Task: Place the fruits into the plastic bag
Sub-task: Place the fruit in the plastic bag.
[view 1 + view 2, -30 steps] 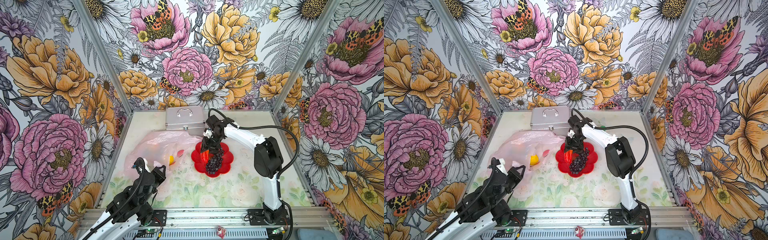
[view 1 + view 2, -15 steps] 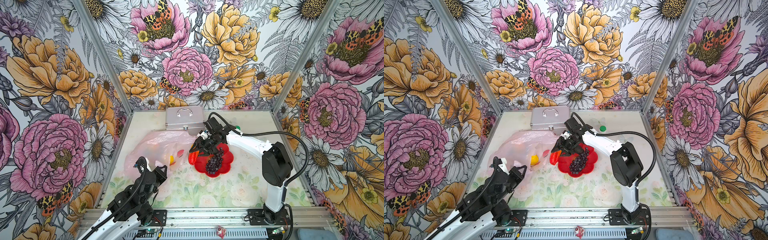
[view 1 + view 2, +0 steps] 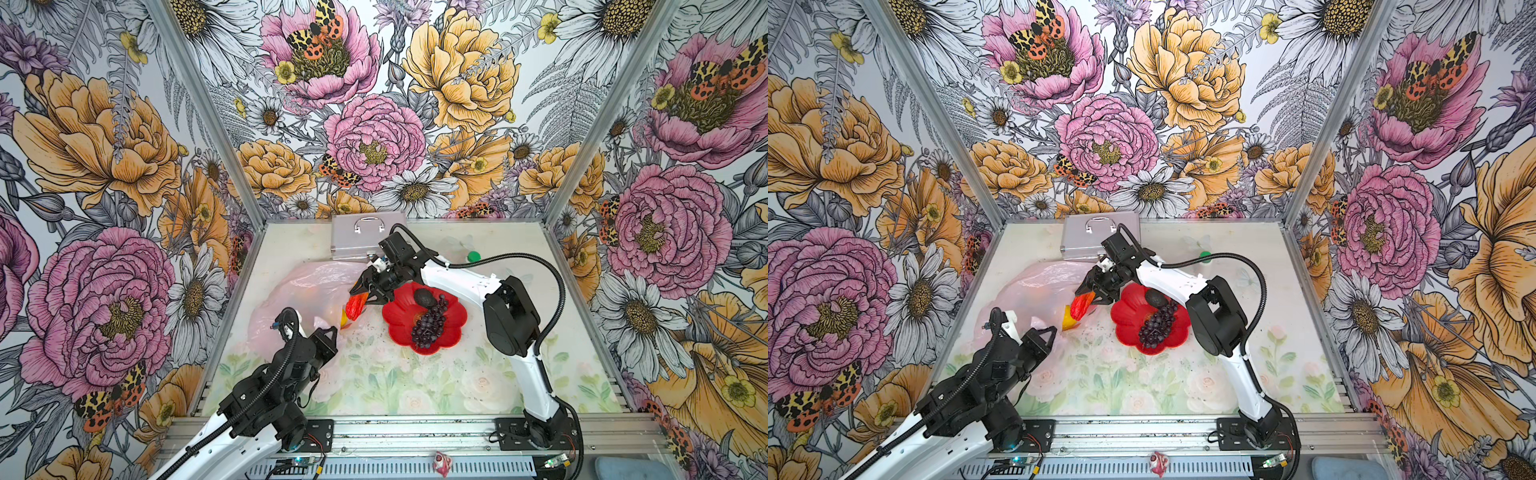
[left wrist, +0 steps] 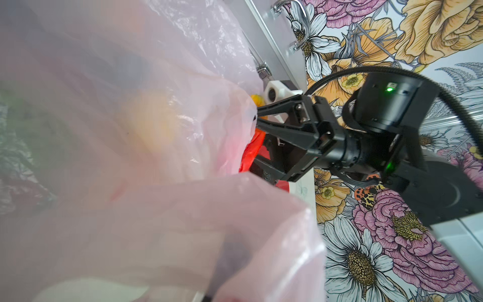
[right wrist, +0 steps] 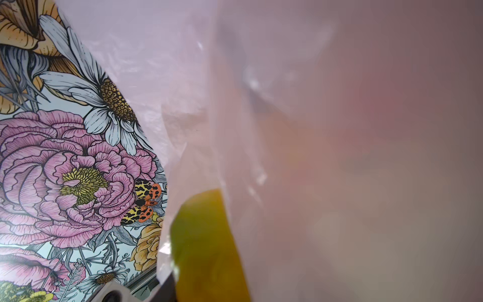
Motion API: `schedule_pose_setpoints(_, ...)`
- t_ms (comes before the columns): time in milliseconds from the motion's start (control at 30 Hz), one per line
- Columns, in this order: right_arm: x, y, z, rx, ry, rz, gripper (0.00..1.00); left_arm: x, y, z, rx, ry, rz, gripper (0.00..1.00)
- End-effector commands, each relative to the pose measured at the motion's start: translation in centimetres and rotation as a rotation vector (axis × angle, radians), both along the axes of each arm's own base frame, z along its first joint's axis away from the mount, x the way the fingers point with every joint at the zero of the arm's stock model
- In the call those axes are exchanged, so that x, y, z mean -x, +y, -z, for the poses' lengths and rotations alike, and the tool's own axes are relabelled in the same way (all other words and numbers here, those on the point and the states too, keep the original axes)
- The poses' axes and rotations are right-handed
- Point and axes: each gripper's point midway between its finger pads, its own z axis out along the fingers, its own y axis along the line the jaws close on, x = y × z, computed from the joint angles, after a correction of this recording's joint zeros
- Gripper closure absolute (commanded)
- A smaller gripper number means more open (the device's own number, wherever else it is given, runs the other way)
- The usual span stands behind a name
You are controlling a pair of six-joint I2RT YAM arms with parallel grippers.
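Nearest you, the left gripper (image 3: 330, 334) is clamped tight on the near rim of the plastic bag (image 3: 307, 286). The bag is a thin, crinkled, translucent pink film slumped on the table (image 3: 374, 374), with its mouth toward the plate. Through the film you can make out a blurred orange-yellow shape, and a glossy yellow fruit (image 3: 343, 319) sits right at the mouth.

Just past it, the right gripper (image 3: 365, 293) hangs at the bag's opening. Its jaws are roughly half apart and grip the red-yellow fruit (image 3: 356, 306), a slick oblong piece tilted tip-down over the yellow one.

Beside that, the red flower-shaped plate (image 3: 399, 316), smooth and scalloped, carries a knobbly purple grape bunch (image 3: 430, 326) with a dark, pebbly avocado (image 3: 424, 297) just beside it.

Farthest back, the flat, boxy silver metal case (image 3: 365, 239) lies at the table's far edge, just behind the bag.
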Motion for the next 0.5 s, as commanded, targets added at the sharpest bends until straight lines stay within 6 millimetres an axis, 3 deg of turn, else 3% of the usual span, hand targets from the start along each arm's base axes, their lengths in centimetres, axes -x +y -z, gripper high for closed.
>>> schedule_pose_setpoints(0, 0.3, 1.3, -0.7, -0.024, -0.024, -0.012, 0.45, -0.4, -0.1, -1.6, 0.016, -0.044, -0.001, 1.0)
schedule_pose_setpoints(200, 1.3, 3.1, -0.5, -0.06, -0.014, -0.063, 0.33, -0.5, -0.2, -1.3, 0.024, -0.044, -0.007, 1.0)
schedule_pose_setpoints(333, 0.7, 4.0, -2.0, -0.102, -0.05, -0.08, 0.32, -0.5, -0.2, -1.0, 0.026, -0.04, -0.006, 1.0)
schedule_pose_setpoints(467, 0.4, 3.3, -3.0, -0.114, -0.067, -0.077, 0.33, -0.4, -0.1, -0.7, 0.032, -0.034, -0.013, 1.0)
